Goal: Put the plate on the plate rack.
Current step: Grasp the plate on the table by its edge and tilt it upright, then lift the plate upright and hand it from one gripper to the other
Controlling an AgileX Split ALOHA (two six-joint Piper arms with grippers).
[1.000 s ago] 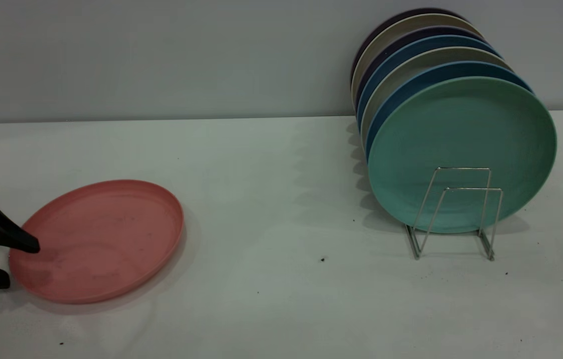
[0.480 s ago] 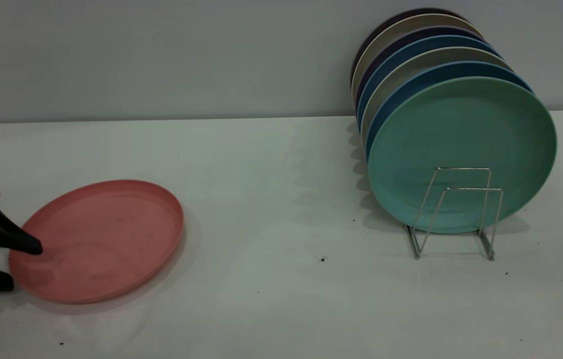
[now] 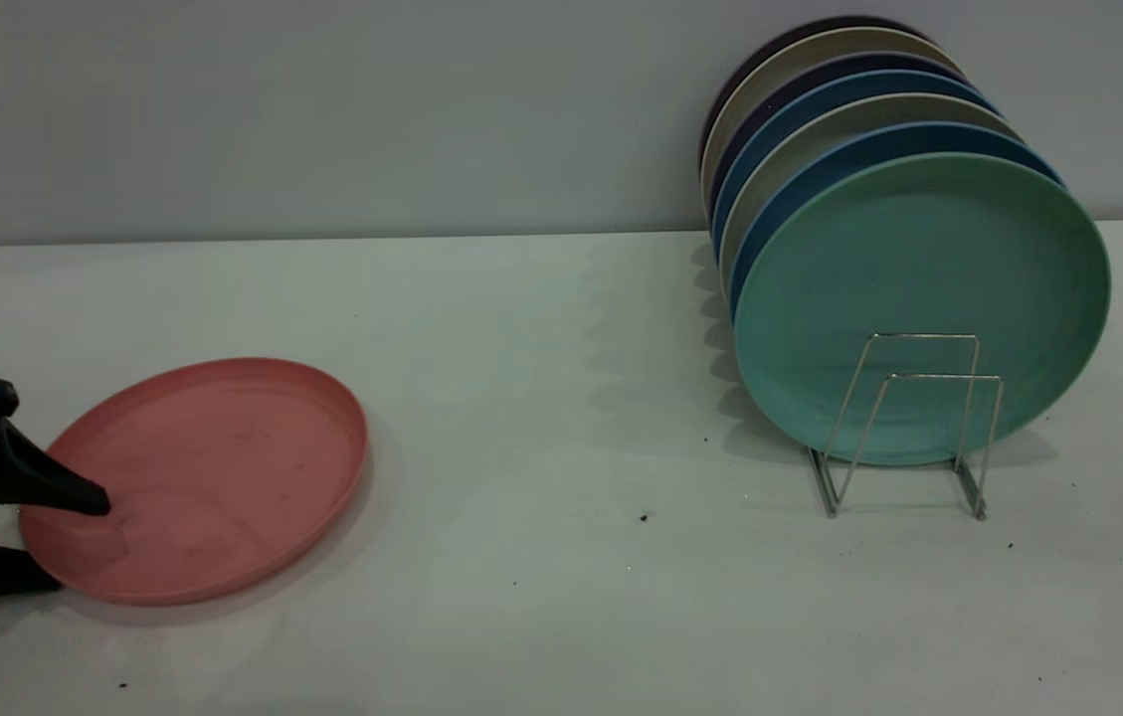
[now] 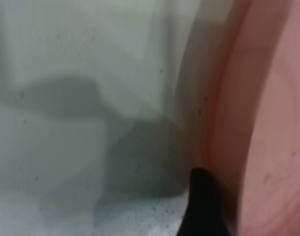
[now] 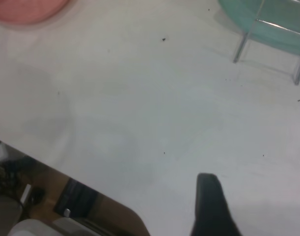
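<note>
The salmon-pink plate lies flat on the white table at the left. My left gripper is open at the plate's left rim, one finger above the rim and the other low beside it at table level. In the left wrist view the plate fills one side, with a black fingertip just outside its rim. The silver wire plate rack stands at the right with its two front loops empty. My right gripper hovers near the table's front edge, far from both; that view shows the plate and the rack.
A mint-green plate stands upright in the rack, with several blue, beige and dark plates behind it against the grey wall. Small dark specks dot the table. The table's front edge shows in the right wrist view.
My left gripper has moved right, so its upper finger reaches farther over the plate's left rim. The plate and rack have not moved.
</note>
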